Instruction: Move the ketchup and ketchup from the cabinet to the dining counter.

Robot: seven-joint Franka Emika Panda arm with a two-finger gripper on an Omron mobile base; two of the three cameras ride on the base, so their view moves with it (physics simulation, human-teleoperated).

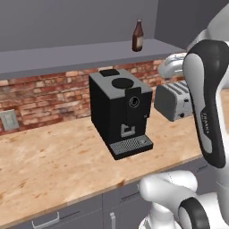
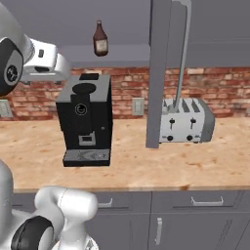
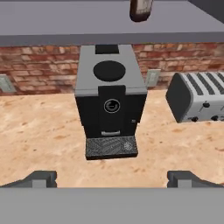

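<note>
I see one ketchup [image 1: 137, 36] standing upright on the cabinet [image 1: 67, 56] shelf, near its front edge and above the coffee machine [image 1: 120, 112]. In the right base view the same bottle [image 2: 100, 39] sits left of the open cabinet door [image 2: 158, 73], whose handle [image 2: 184, 49] faces me. In the hand view only the bottle's lower part [image 3: 141, 9] shows at the top edge. I cannot see a second ketchup from these views.

The gripper [image 3: 112, 179] is wide open and holds nothing; its fingertips [image 3: 41, 178] stand far apart at the bottom of the hand view. It hangs out in front of the wall counter [image 1: 53, 165], higher than the coffee machine and about level with the shelf. A toaster [image 2: 187, 120] stands to the right of the coffee machine on the same counter.

Step in hand, as I judge it: approach to the first bottle; no grasp is made yet.

Next move requirements:
- Keep the hand at about shelf height, aiming it so the bottle centres between the fingertips.
- Advance over the coffee machine without touching its top.
- Keep clear of the open door on the right.
- Close on the bottle's body, not the narrow neck, since a tall bottle near the edge may tip if nudged.
</note>
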